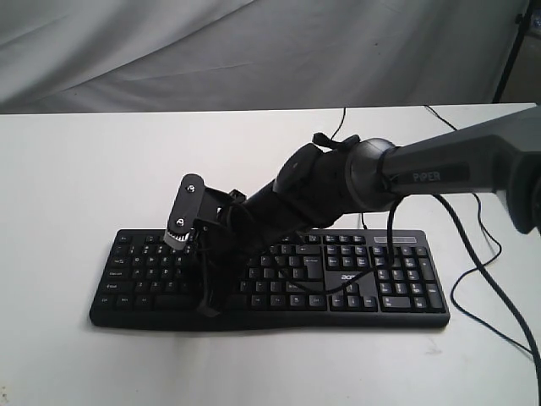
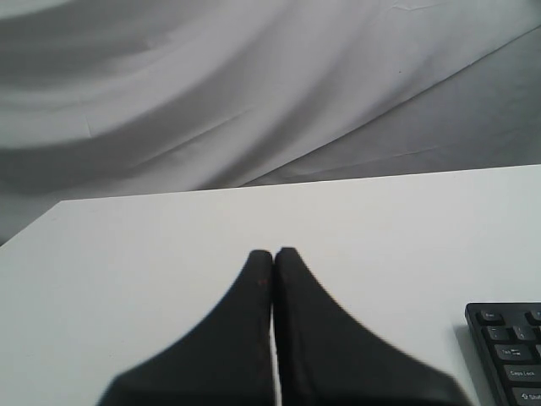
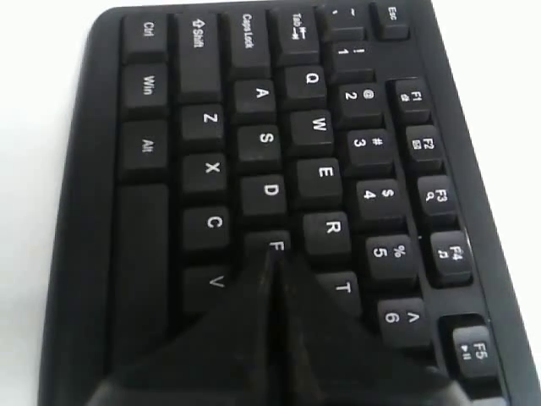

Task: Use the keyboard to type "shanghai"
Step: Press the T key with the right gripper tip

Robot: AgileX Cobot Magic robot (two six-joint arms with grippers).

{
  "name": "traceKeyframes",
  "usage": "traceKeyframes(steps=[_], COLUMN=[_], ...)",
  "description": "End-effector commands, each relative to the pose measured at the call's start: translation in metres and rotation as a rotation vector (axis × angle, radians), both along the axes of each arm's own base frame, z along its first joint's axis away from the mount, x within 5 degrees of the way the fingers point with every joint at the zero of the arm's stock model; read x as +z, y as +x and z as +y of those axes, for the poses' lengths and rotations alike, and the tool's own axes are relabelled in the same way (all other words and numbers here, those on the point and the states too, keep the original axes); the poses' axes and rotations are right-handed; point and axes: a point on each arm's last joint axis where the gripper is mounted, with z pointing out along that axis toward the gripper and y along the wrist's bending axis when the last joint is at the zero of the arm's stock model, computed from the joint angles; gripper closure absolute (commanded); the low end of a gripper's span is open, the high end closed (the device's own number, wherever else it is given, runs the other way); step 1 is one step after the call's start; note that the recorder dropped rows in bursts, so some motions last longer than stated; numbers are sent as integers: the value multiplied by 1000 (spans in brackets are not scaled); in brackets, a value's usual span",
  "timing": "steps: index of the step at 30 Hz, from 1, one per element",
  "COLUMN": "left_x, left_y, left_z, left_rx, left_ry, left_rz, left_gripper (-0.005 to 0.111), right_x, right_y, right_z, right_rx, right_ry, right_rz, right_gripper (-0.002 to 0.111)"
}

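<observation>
The black keyboard (image 1: 382, 279) lies flat on the white table (image 1: 76, 169), number pad to the right. My right gripper (image 1: 211, 306) reaches across from the right and points down over the keyboard's left half. In the right wrist view that gripper (image 3: 275, 259) is shut and holds nothing. Its tips sit at the near edge of the F key (image 3: 269, 243), with D and S beyond; whether they press it I cannot tell. My left gripper (image 2: 273, 253) is shut and empty above bare table. One corner of the keyboard (image 2: 511, 355) shows beside it. The exterior view does not show the left arm.
Thin black cables (image 1: 473, 279) loop over the table to the right of the keyboard and run back behind it. A grey cloth backdrop (image 1: 254, 51) hangs behind the table's far edge. A dark stand leg (image 1: 511, 51) rises at the far right.
</observation>
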Motion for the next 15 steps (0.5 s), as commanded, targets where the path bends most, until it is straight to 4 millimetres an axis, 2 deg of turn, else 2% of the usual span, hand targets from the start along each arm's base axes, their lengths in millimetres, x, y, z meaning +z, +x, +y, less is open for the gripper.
traceKeyframes(steps=[1,10,15], left_x=[-2,-2,-2], left_y=[0,0,0], left_z=[0,0,0], left_rx=[-4,-4,-4], left_ry=[-4,-4,-4], left_rz=[5,5,5], left_gripper=[106,106,106], right_x=[21,24,24], right_y=[2,0,0], right_z=[-2,-3,-10], right_rx=[17,40,37], right_ry=[18,7,-34], right_rz=[-43,-49,-30], right_gripper=[108,108,108])
